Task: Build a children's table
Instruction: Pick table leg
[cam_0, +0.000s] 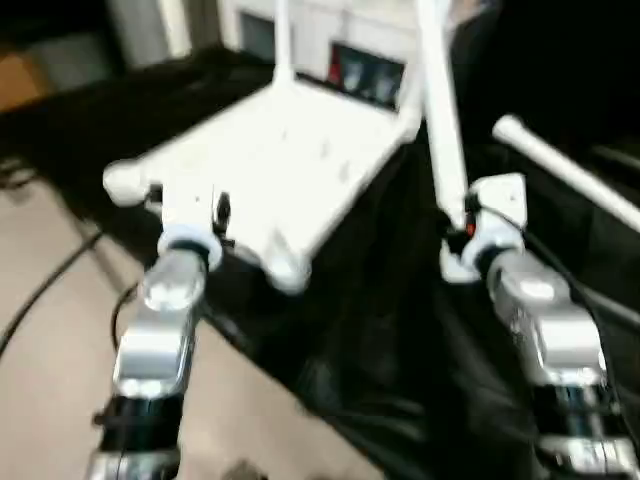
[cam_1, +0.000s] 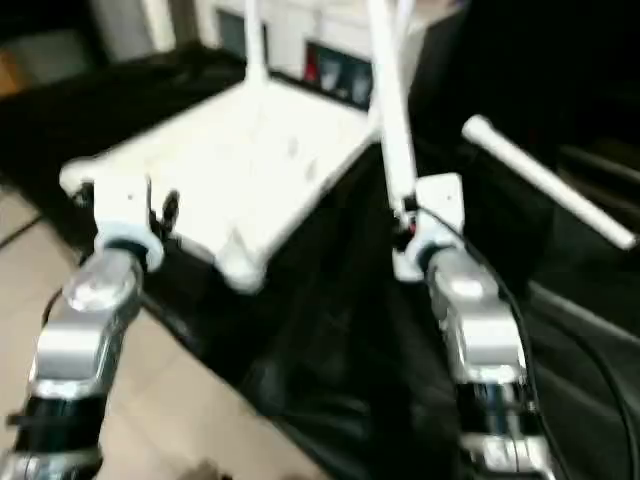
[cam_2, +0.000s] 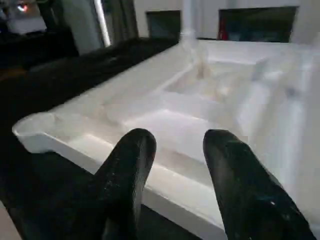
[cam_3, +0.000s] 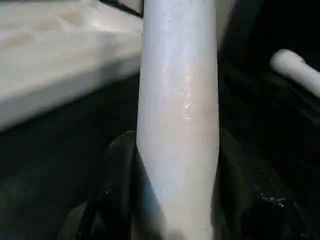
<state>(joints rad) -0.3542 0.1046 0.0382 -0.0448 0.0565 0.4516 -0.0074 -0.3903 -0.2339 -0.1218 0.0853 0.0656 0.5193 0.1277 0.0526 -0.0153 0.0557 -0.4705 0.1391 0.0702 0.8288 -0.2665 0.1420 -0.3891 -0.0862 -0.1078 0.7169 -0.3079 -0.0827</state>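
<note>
I see the tabletop (cam_0: 270, 165) upside down on black cloth (cam_0: 390, 330); beige floor (cam_0: 50, 340) beside. Right tool (cam_3: 177, 165) clamps a leg (cam_3: 177, 100); left tool (cam_2: 172, 165) stands apart.

A black cloth (cam_0: 380, 330) covered the counter beneath and beyond both hands. Pale floor (cam_0: 50, 340) lay below the left hand, crossed by a dark cable (cam_0: 45, 290). Far ahead stood a white cabinet (cam_0: 340, 40) with dark glass doors.
</note>
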